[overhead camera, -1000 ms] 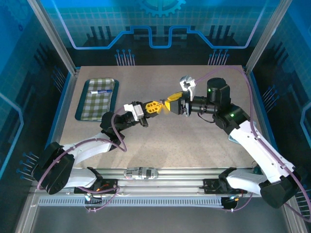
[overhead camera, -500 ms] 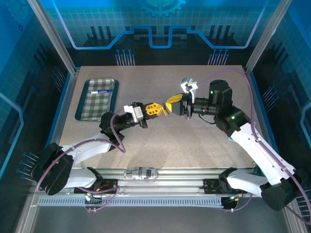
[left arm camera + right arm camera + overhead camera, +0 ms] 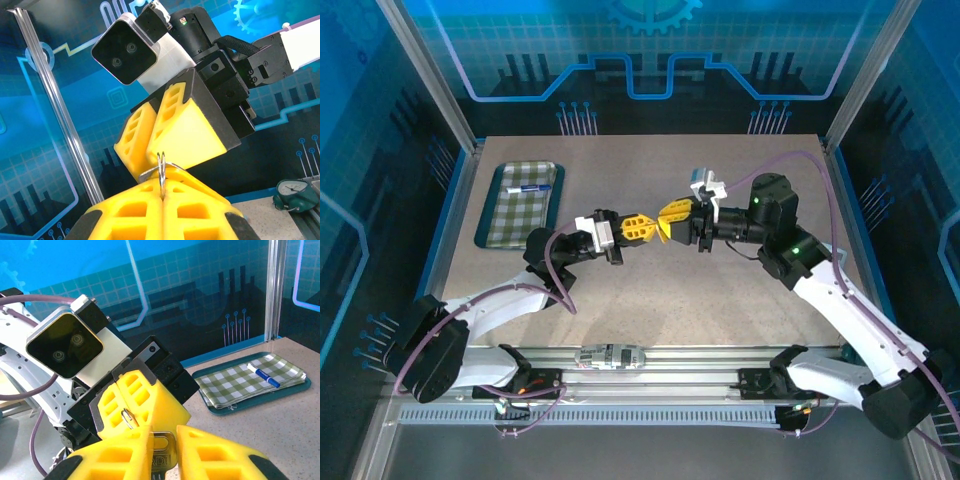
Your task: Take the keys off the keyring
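Tabletop [image 3: 720, 300] of speckled beige lay under both arms as I watched from my remote console, the two meeting in the air above its middle. At far left, a teal tray [image 3: 482, 232] carried a folded green-check cloth [image 3: 520, 215] with a blue-and-white pen [image 3: 528, 187] on top. The left gripper [image 3: 645, 227] was pressed together on the keyring [image 3: 161, 170], a thin wire loop standing up between its yellow tips. The right gripper [image 3: 670, 214], nose to nose with it, was part open around the grey metal key [image 3: 161, 446]. Key and keyring hung between the two grippers, off the tabletop.
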